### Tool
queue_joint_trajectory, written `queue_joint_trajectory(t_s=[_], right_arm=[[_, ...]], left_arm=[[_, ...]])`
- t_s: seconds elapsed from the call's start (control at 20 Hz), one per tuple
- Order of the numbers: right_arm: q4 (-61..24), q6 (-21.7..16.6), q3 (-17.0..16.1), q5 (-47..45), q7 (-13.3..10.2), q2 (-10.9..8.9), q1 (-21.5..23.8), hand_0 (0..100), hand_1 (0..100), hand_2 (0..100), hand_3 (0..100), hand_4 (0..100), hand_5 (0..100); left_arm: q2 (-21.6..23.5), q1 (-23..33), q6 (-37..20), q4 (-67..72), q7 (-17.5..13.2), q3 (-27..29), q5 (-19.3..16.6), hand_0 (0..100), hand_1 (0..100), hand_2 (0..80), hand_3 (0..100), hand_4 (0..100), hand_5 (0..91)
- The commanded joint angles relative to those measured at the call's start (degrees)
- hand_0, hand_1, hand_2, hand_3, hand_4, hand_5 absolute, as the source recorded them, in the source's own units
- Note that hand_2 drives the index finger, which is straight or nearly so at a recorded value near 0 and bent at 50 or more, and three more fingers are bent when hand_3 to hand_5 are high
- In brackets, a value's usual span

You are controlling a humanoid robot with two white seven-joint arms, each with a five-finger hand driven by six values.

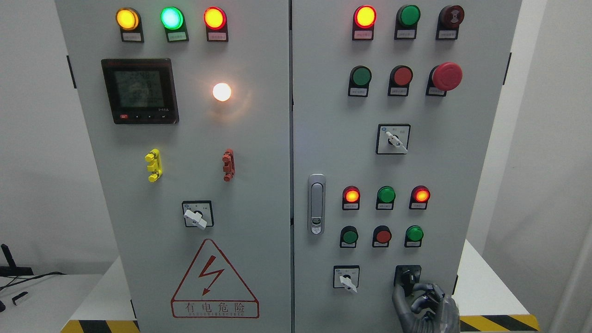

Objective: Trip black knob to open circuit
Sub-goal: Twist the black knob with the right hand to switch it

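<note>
Red mushroom button (446, 76) (upper right)

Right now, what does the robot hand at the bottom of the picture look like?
The robot hand is dark grey, almost gunmetal, with a smooth, slightly shiny shell. It has separate jointed fingers made of rounded segments, a bit like a knight's glove. Lighter silvery patches show at the knuckles. No cables, stickers or markings are visible on it, and only the hand shows, since the arm is cut off by the bottom edge.
</note>
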Motion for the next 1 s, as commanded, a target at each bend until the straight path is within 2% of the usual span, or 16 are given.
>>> queue_joint_trajectory(t_s=[0.0, 0.95], right_arm=[[-0.02, 0.02, 0.54, -0.15, 0.06, 0.02, 0.00, 29, 71, 59, 90, 87, 95], [-0.28, 0.82, 1.16, -4.99, 0.15, 0.02, -0.44, 29, 71, 60, 91, 88, 95]], left_arm=[[-0.06, 0.00, 0.02, -0.02, -0.05, 0.00, -1.76, 12, 39, 0.0, 0, 0, 0.0], [-0.06, 0.00, 0.02, -0.02, -0.05, 0.00, -1.76, 12, 39, 0.0, 0, 0, 0.0]])
